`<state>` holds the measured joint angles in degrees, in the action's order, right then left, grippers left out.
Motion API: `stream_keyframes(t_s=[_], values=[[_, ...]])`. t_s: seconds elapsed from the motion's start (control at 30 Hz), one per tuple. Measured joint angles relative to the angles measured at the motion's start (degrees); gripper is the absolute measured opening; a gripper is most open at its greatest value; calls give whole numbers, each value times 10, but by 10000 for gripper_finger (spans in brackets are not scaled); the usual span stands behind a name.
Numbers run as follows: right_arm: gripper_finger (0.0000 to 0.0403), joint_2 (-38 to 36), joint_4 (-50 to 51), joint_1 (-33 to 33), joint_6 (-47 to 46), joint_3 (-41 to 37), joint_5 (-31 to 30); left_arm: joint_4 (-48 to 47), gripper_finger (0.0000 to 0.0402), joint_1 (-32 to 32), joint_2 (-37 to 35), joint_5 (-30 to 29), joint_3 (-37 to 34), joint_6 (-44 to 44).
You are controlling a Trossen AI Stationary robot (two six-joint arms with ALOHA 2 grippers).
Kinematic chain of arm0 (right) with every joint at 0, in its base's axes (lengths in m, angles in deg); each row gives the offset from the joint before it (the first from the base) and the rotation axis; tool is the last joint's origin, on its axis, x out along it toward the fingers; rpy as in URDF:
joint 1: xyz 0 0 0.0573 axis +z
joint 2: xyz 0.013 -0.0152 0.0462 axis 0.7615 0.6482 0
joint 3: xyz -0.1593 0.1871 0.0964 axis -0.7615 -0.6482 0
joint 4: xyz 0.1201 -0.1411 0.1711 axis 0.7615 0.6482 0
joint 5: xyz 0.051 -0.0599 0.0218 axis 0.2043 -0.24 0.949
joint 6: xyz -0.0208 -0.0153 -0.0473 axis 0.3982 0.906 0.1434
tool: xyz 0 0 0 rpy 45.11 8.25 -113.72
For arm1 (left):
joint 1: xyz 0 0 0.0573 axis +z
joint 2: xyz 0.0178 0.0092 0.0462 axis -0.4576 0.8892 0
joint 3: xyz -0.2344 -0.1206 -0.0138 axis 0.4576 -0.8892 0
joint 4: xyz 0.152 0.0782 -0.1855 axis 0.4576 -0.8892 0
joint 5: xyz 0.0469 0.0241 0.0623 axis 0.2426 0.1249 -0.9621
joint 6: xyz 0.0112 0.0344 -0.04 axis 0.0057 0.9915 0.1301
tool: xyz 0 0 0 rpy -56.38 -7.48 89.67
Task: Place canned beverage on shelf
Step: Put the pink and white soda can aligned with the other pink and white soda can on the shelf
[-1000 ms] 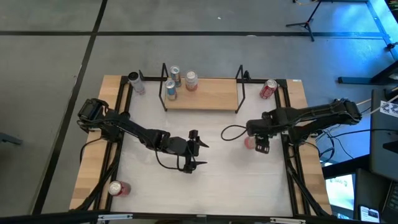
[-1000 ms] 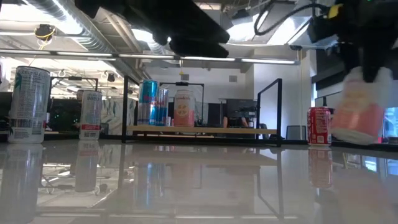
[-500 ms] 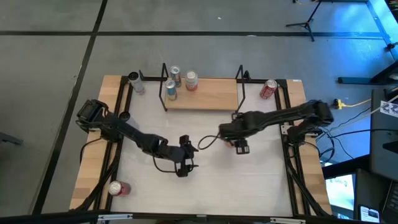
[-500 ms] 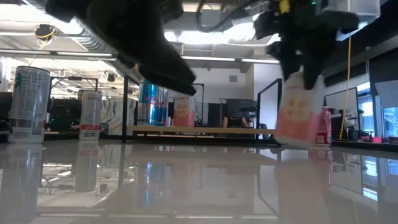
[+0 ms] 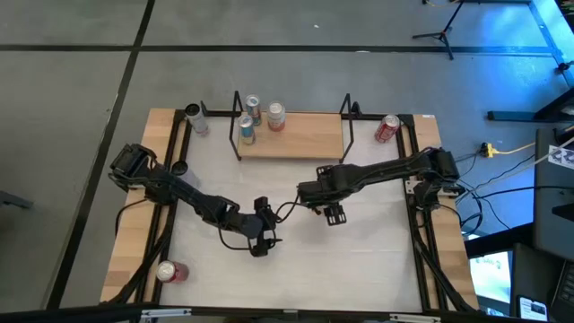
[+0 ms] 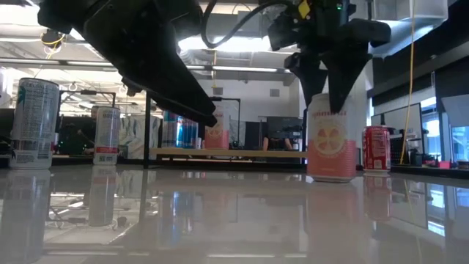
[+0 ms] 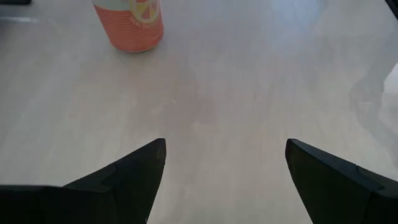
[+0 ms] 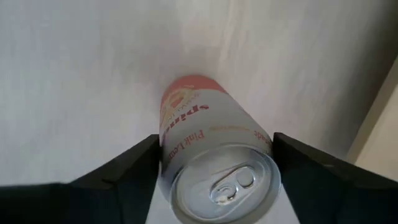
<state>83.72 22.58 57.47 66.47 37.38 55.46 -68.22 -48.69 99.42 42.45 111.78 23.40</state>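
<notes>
Shelf (image 5: 300, 141): we see three cans (image 5: 253, 109) crowded at its left end; the right part of the board is bare.
Approach to shelf: the white tabletop (image 5: 359, 260) in front of it lies open, apart from the pink can (image 6: 331, 143) under the right gripper (image 5: 334, 214).
Left gripper (image 5: 260, 235): fingers spread, low over mid-table, beside that path.
Right upright loop (image 5: 346, 108): narrows entry there.
Red can (image 5: 387, 129): outside the shelf's right end, seemingly clear.

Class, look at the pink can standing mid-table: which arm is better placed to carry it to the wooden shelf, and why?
The right. Its tool already straddles the upright pink-and-white drink can; the open left tool sits apart, farther from the light-wood, black-framed shelf.
</notes>
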Motion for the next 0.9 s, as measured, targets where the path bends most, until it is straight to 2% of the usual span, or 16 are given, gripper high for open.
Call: stream_keyframes(t_s=[0.2, 0.33, 0.43, 0.63, 0.8, 0.9], values=[[353, 0, 23, 0, -10, 9, 4, 10, 322, 0, 0, -2, 0, 0], [364, -8, 79, 11, -54, 45, 10, 27, 322, 0, 0, -4, 0, 1], [365, -36, 109, 41, -87, 61, -12, 31, 322, 0, 0, -21, 0, 1], [366, -140, 104, 136, -186, 17, -115, 79, 322, 0, 8, -74, 0, 0], [367, -239, 52, 223, -278, -101, -245, 170, 322, 5, 49, -95, 0, 0], [367, -296, 1, 262, -326, -194, -310, 193, 322, 12, 80, -129, 14, -2]])
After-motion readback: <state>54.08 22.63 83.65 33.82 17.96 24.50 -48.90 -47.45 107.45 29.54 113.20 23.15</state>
